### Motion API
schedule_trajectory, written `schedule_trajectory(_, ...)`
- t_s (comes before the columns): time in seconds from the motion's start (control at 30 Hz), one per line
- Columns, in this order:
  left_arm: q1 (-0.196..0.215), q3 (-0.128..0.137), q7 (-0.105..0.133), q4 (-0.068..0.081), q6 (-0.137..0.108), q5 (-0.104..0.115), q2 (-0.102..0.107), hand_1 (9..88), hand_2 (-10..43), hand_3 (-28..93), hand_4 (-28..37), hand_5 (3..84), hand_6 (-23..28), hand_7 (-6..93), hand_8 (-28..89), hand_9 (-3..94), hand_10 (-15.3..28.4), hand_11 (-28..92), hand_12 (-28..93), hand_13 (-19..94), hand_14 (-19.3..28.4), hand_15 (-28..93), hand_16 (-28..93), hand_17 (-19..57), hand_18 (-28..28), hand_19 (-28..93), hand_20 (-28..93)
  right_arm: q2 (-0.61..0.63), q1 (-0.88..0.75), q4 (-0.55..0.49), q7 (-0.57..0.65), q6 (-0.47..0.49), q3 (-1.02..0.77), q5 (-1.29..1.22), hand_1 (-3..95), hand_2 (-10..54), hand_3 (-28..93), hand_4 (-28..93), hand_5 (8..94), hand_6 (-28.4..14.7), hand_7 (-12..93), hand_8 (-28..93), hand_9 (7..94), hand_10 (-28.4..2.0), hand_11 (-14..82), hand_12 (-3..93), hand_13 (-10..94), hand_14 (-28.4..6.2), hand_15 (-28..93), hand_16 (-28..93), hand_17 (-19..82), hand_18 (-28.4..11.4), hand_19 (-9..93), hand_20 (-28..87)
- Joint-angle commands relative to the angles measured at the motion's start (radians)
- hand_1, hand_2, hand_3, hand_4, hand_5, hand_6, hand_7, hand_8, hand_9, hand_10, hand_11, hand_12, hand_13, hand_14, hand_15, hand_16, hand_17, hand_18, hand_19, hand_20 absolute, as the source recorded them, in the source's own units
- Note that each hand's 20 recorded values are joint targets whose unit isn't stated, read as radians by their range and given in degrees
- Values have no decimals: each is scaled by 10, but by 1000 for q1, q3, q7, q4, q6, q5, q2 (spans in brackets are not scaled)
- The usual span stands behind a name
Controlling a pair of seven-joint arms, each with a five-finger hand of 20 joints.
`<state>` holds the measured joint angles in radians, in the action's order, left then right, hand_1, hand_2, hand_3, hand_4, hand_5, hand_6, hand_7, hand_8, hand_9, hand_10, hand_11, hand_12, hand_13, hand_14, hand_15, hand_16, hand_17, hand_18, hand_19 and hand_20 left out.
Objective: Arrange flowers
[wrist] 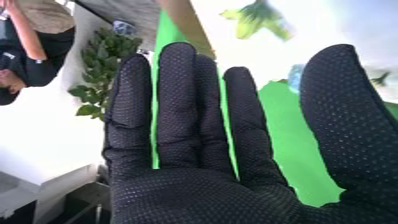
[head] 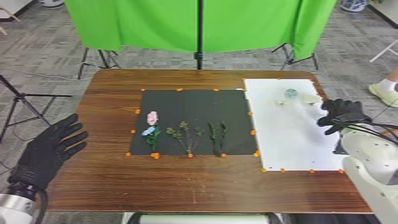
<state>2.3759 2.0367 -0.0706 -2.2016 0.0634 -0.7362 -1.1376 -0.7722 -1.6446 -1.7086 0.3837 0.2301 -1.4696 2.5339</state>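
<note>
My right hand [head: 342,113] is open over the right edge of the white sheet, holding nothing. In the right wrist view the hand [wrist: 200,192] has straight fingers and a thumb held apart. A small bluish vase [head: 290,93] stands on the sheet, with pale blooms [head: 281,102] near it. A pale green flower [wrist: 253,19] shows beyond the fingertips in the right wrist view. On the black mat lie a pink flower [head: 152,117], a blue flower [head: 149,131] and green sprigs [head: 186,139]. My left hand [head: 53,149] is open at the table's left edge, apart from the flowers.
Orange tape marks hold the black mat [head: 200,107] and the white sheet [head: 298,145] on the brown table [head: 187,185]. A green cloth [head: 160,25] hangs on a stand behind the table. A dark object sits below my right hand near the sheet's edge.
</note>
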Motion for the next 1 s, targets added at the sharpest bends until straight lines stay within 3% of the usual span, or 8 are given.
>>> schedule_trajectory(0.03, 13, 1, 1, -1, -4, -1, -1, 265, -6, 716, -274, 283, 28, 234, -131, 202, 101, 291, 126, 150, 128, 443, -34, -99, 195, 467, 93, 8, 24, 40, 21, -37, 16, 21, 332, -95, 888, -282, 447, -6, 350, -248, 504, -87, 431, 197, 528, -48, 610, 158, 245, -155, 762, 339)
schedule_trajectory(0.13, 10, 3, -4, 0, 0, -3, -2, 265, -7, 717, -273, 283, 28, 234, -131, 202, 101, 290, 126, 150, 129, 443, -34, -99, 196, 467, 93, 1, 28, 41, 15, 36, 18, 34, 382, -95, 851, -282, 508, 7, 361, -254, 610, -60, 352, 274, 613, -25, 558, 263, 276, -157, 783, 342)
schedule_trajectory(0.3, 3, 2, -9, 5, 4, -3, 2, 264, -7, 717, -274, 283, 28, 235, -131, 201, 101, 291, 126, 150, 129, 443, -34, -99, 196, 467, 93, -3, 34, 62, 2, 34, 38, 20, 369, -95, 867, -283, 512, 5, 357, -253, 601, -66, 362, 267, 609, -26, 553, 269, 276, -157, 786, 345)
schedule_trajectory(0.37, 2, 2, -9, 6, 6, -3, 2, 264, -7, 718, -275, 283, 28, 234, -132, 201, 101, 292, 126, 150, 129, 443, -34, -99, 196, 467, 93, -3, 30, 68, -13, 9, 42, 4, 377, -95, 856, -283, 516, 7, 356, -252, 617, -64, 355, 263, 619, -25, 552, 268, 279, -157, 787, 346)
schedule_trajectory(0.5, -2, -2, -12, 8, 10, -3, 5, 264, -7, 719, -274, 283, 28, 234, -131, 201, 101, 292, 126, 150, 129, 445, -34, -99, 195, 468, 93, -2, 4, 69, -34, -100, 48, -5, 424, -84, 808, -283, 560, 12, 381, -209, 721, -46, 238, 369, 676, -18, 526, 303, 312, -158, 804, 347)
schedule_trajectory(0.57, -1, -1, -13, 8, 11, -4, 3, 265, -7, 718, -274, 283, 28, 235, -132, 201, 101, 292, 126, 150, 129, 444, -34, -99, 195, 467, 93, -5, -13, 57, -57, -137, 41, -11, 466, -67, 790, -282, 635, 11, 458, -182, 808, -40, 217, 413, 751, -22, 540, 291, 353, -166, 842, 351)
schedule_trajectory(0.63, 0, 2, -12, 7, 11, -4, 3, 265, -7, 718, -274, 283, 28, 235, -132, 201, 100, 292, 126, 150, 129, 444, -34, -99, 195, 467, 93, -12, -24, 34, -79, -159, 34, -7, 488, -70, 794, -282, 705, 13, 461, -162, 857, -37, 248, 412, 790, -26, 562, 272, 378, -172, 870, 356)
schedule_trajectory(1.0, -1, 4, -18, 9, 11, -2, 11, 265, -7, 718, -274, 283, 28, 236, -133, 202, 101, 292, 126, 151, 129, 444, -35, -99, 195, 468, 93, -117, 120, -105, -246, -311, 223, -40, 480, -95, 850, -283, 755, 6, 426, -146, 902, -30, 226, 435, 822, -24, 571, 277, 401, -176, 895, 361)
